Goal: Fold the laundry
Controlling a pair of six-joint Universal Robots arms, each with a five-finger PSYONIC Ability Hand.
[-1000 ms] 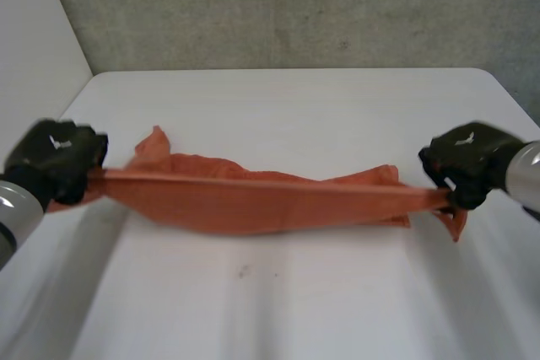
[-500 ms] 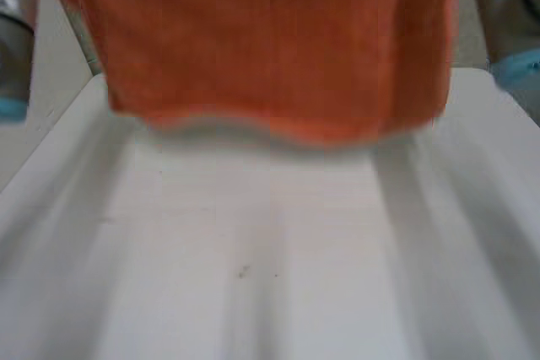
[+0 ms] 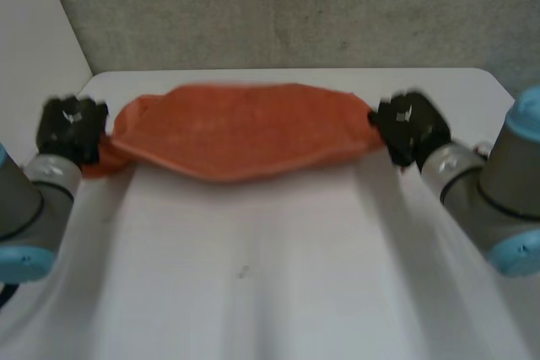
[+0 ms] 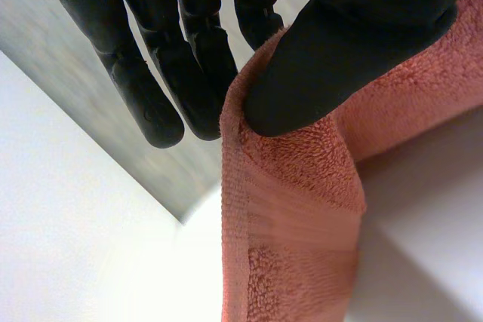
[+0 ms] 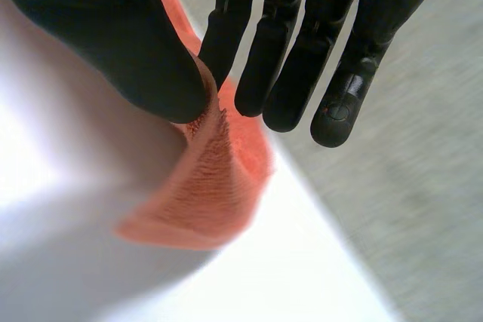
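An orange towel is stretched across the far part of the white table, sagging in the middle. My left hand pinches its left end; in the left wrist view the thumb presses the terry cloth against the fingers. My right hand pinches the right end; in the right wrist view the thumb clamps a corner of the towel against the fingers.
A grey wall rises just behind the table's far edge. A lighter panel stands at the far left. Both arms reach forward along the table's sides.
The towel was lifted off the table, swung up in front of the head camera, and now comes down stretched near the far edge. Both hands have moved away from me, still pinching its ends.
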